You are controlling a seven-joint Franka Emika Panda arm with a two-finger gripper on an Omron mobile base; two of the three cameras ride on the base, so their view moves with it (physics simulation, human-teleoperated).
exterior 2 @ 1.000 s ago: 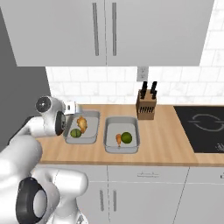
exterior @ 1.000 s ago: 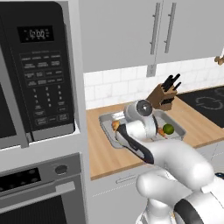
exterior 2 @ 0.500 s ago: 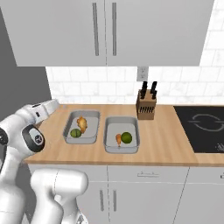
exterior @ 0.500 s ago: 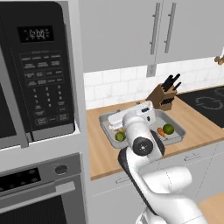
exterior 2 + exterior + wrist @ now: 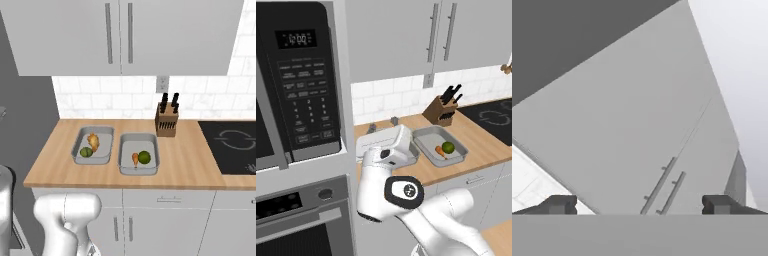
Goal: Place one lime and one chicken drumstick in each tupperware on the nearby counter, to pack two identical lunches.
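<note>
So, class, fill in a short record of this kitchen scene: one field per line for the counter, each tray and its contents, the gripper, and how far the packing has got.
counter: light wood counter, knife block at the back
left tupperware: one lime, one chicken drumstick
right tupperware: one lime, one chicken drumstick
gripper: open, empty, pointing at upper cabinet doors
packing: both trays look complete

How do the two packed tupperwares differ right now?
In the left tupperware the chicken drumstick lies behind the lime. In the right tupperware the drumstick lies left of its lime. The left one sits slightly farther back on the counter. Both are grey and hold one of each.
</note>
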